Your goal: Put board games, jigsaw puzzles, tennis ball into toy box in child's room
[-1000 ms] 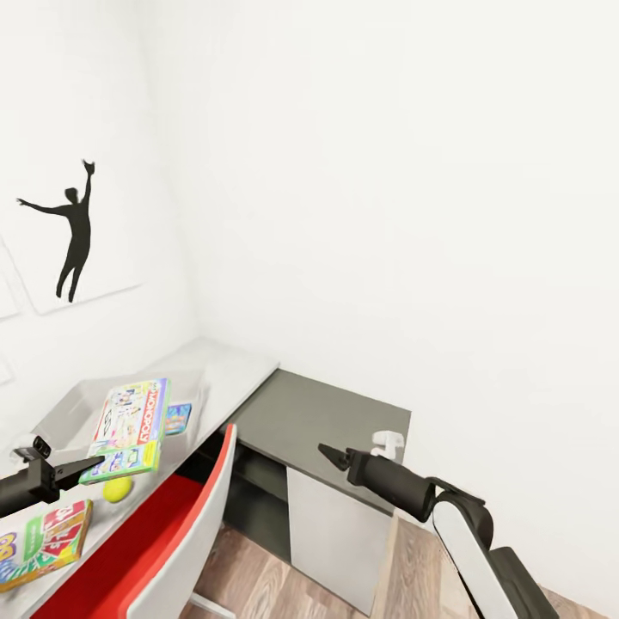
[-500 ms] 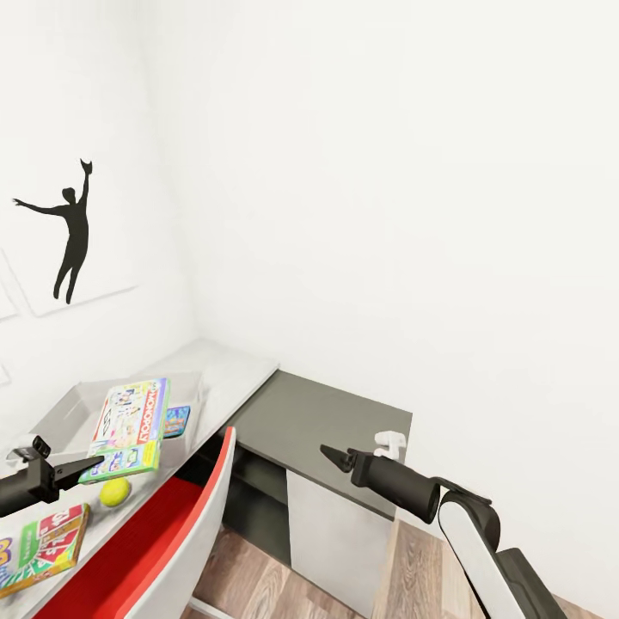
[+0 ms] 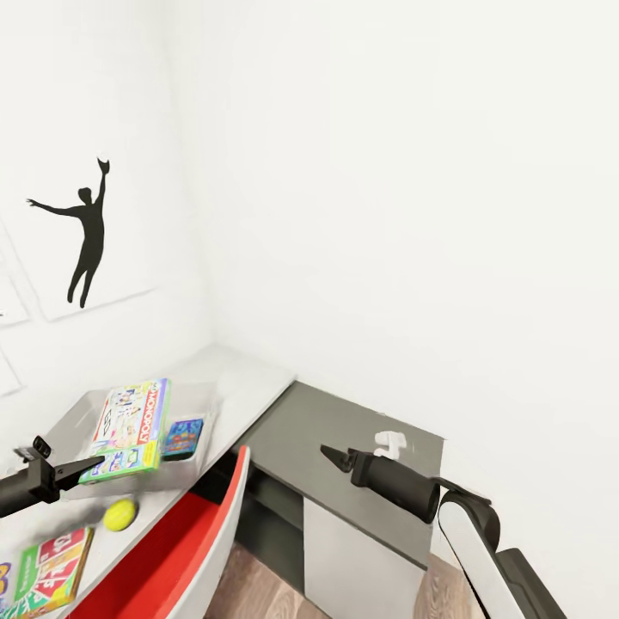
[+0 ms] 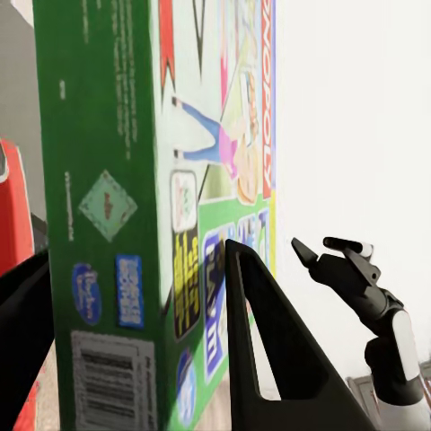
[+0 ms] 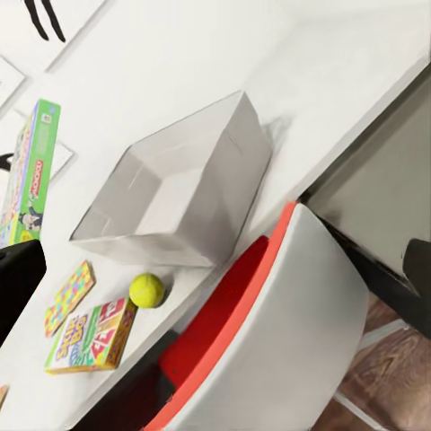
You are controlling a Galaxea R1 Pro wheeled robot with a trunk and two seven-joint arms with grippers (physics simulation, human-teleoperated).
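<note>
White matte walls meet at a corner above a smooth, pale grey counter [image 3: 249,383]. The left hand [image 3: 86,465], with tapered black fingers, grips a thin, glossy green-bordered board game [image 3: 131,428] by its edge, held above the toy box [image 5: 184,193], a shallow light-grey plastic tray with flared sides. A blue game box [image 3: 182,437] shows just beyond the held one. Near the tray on the counter lie the round yellow-green tennis ball [image 3: 119,514], a green-and-red lettered board game [image 3: 47,569] and a flat jigsaw puzzle [image 5: 68,295]. The right hand [image 3: 332,456], its pointed fingers spread wide, hovers over the dark-grey cabinet [image 3: 344,434]. A red-and-white moulded chair [image 3: 185,550] stands at the counter.
</note>
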